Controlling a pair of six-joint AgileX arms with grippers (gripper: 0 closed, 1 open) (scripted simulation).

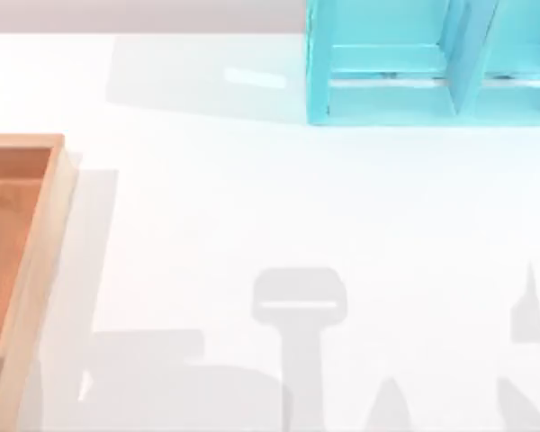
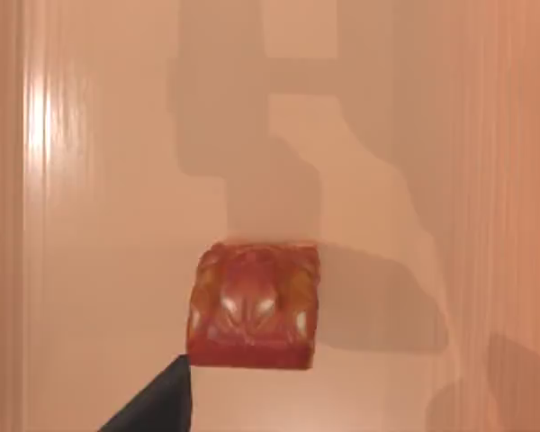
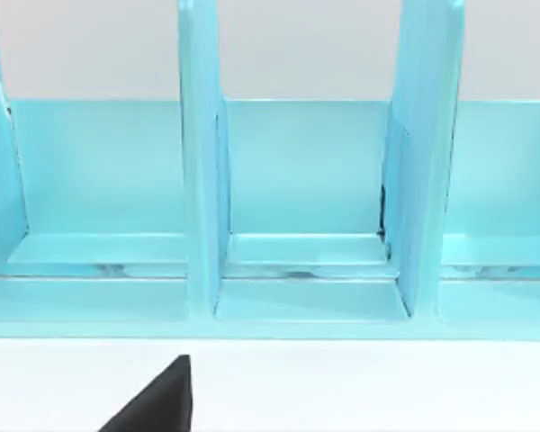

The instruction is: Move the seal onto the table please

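Dark, a sliver of the left claw [image 2: 157, 405] juts in just beside the seal [image 2: 254, 306], apart from it; how far open it is I cannot tell. Beyond that sliver, the seal sits on the floor of the wooden tray [image 1: 22, 261], which lies on the table [image 1: 279, 207]. Farther off, the right claw [image 3: 157, 400], its opening also untellable, faces the blue shelf unit [image 1: 414, 63].

A dark left end effector [image 2: 153, 405] finger tip; likewise the right end effector [image 3: 153, 402].
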